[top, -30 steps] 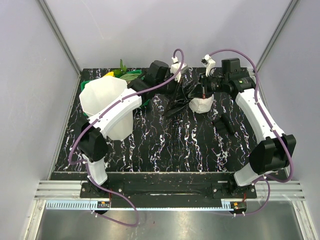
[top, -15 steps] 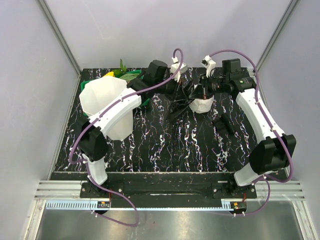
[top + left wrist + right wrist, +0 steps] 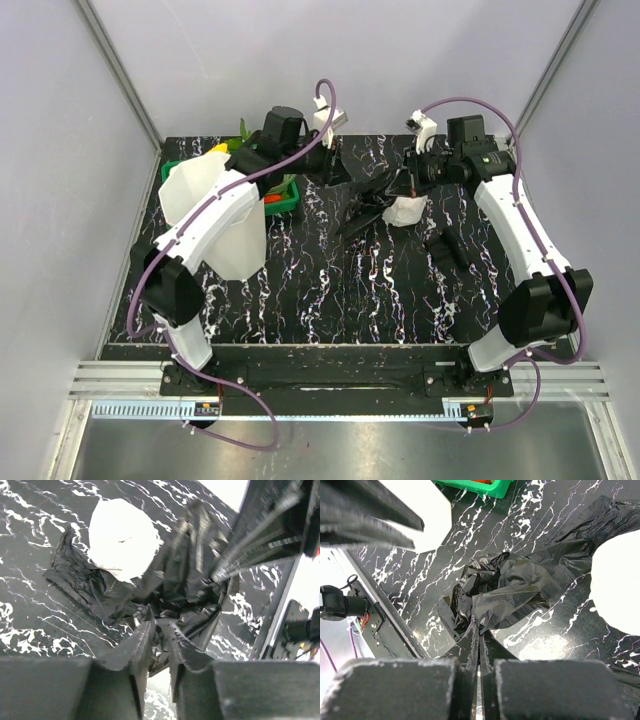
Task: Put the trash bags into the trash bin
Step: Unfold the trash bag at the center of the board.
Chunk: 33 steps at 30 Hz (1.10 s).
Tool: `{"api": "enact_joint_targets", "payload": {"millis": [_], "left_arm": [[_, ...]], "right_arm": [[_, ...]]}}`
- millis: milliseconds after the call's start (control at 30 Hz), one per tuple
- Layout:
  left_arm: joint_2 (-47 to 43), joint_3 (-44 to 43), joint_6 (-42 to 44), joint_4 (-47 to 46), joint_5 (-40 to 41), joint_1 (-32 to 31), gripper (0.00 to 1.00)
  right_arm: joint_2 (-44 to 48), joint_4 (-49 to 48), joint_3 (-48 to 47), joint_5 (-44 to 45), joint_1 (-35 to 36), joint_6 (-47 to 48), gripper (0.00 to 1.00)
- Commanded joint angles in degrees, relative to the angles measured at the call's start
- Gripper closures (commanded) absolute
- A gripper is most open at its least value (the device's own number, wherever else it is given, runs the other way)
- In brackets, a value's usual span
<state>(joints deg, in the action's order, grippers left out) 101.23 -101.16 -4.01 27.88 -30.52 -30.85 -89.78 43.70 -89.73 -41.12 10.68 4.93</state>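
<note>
R wrist only: fingers (image 3: 469, 650) pinch bag (image 3: 510, 587).

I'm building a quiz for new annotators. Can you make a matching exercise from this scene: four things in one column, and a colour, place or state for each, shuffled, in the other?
Things
1. trash bin
2. basket
3. plastic roll
4. trash bag

Descriptions
A. black, crumpled, mid-scene
B. green, just behind the bin
C. white, tall, upright at far left
D. white, rounded, lying against the black film

Pairs: 1-C, 2-B, 3-D, 4-A
</note>
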Motion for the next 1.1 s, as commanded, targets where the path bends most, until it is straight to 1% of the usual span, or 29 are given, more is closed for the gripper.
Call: {"api": "enact_joint_targets", "payload": {"millis": [0,67,133,233,300,367,500,633,767,867,967,1067], "left_arm": [[-1.57,-2.54,3.21,1.99,-6.13,-3.59,0.62],[-1.13,-3.60,5.31,3.32,-4.03,-5.87,0.40],[-0.25,-5.00,6.99,4.81,-1.22,-7.90,0.33],[2.73,-8.68,9.10,6.92,1.86,-9.75,0.27],[4.58,-10.80,10.24,7.98,3.36,-10.37,0.24],[5.99,-12.21,11.39,8.77,4.15,-10.81,0.23],[7.84,-13.53,13.15,9.04,7.05,-12.12,0.25],[8.54,-13.97,14.03,8.69,8.99,-12.39,0.28],[8.81,-14.41,14.47,8.51,9.25,-12.39,0.38],[9.16,-14.67,14.38,8.42,8.64,-12.30,0.49],[9.60,-14.85,14.21,8.42,7.76,-12.39,0.63],[10.13,-14.85,13.94,8.51,6.88,-12.39,0.81]], "right_arm": [[-1.80,0.68,-5.27,0.87,-0.39,-2.20,0.99],[-3.38,1.03,-6.76,0.35,-0.39,-3.95,0.98],[-5.48,1.73,-8.69,-0.27,-0.31,-6.32,0.99],[-7.86,3.75,-11.86,-1.32,-0.31,-7.65,1.00],[-8.31,4.02,-12.22,-1.85,-0.31,-7.83,1.00],[-8.31,4.02,-12.13,-2.03,-0.31,-8.00,1.00],[-8.31,4.11,-11.61,-3.00,-0.31,-8.09,1.00],[-8.13,4.29,-11.69,-3.87,-0.31,-8.27,1.00],[-8.22,4.29,-11.43,-4.23,-0.39,-8.18,1.00],[-8.13,4.20,-11.08,-4.49,-0.39,-8.18,1.00],[-8.05,4.28,-10.81,-4.41,-0.31,-7.92,1.00],[-7.96,4.29,-10.64,-4.40,-0.31,-7.83,1.00]]}}
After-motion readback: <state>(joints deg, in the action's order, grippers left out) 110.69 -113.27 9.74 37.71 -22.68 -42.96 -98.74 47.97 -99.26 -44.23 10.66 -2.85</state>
